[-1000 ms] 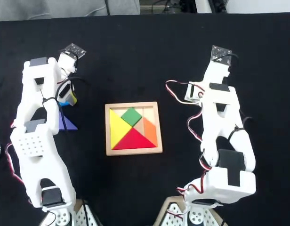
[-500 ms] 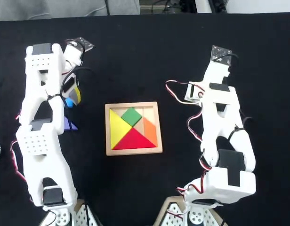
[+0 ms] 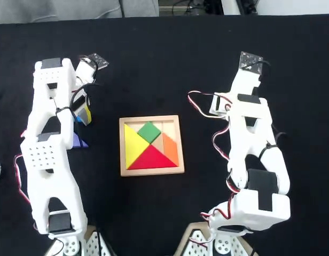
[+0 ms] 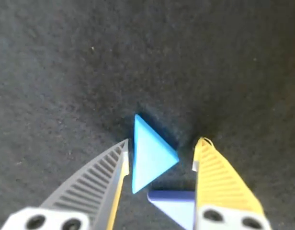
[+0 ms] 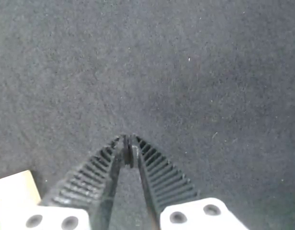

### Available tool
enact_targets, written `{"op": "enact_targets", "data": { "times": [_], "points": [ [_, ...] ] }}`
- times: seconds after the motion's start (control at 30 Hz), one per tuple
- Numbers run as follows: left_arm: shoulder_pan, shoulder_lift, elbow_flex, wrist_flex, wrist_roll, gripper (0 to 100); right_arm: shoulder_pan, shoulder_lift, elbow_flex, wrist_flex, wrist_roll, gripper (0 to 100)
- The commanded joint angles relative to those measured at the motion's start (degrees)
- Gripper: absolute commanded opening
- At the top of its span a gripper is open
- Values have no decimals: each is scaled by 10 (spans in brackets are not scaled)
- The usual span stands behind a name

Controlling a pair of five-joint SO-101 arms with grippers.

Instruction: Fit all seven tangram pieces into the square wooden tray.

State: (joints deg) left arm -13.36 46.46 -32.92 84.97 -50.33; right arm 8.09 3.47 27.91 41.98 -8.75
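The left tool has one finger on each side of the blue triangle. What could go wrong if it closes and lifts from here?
1. The blue triangle lies skewed between the open fingers of the left tool, with a pointed corner toward the yellow finger. Closing may twist it or squeeze it out.
2. The purple piece lies close beside the yellow finger, so it could be pushed or caught as well.

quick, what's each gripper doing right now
left gripper: open, around the blue triangle, not clamped on it
right gripper: closed, holding nothing

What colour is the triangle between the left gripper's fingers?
Light blue; the triangle shows best in the left wrist view.
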Motion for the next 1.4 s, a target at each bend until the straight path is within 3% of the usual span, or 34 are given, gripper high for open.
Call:
{"op": "enact_targets", "data": {
  "times": [0.0, 0.6, 0.83, 1.03, 1.13, 1.3, 1.37],
  "points": [
    [-15, 4, -33, -1, -4, 221, -3, -32, -3, -10, 7, 11],
    [-29, 42, -36, 0, -3, 215, -12, -32, -3, -10, 22, 11],
    [-29, 42, -39, 1, 10, 69, -12, -32, -3, -10, 22, 11],
    [-29, 37, -36, 1, 9, 84, -11, -32, -3, -10, 22, 11],
    [-23, 36, -63, 35, 8, 84, -11, -32, -3, -10, 22, 11],
    [7, 36, -210, 149, 5, 84, -11, -32, -3, -10, 22, 11],
    [24, 36, -255, 159, 6, 84, -11, -32, -3, -10, 22, 11]
  ]
}}
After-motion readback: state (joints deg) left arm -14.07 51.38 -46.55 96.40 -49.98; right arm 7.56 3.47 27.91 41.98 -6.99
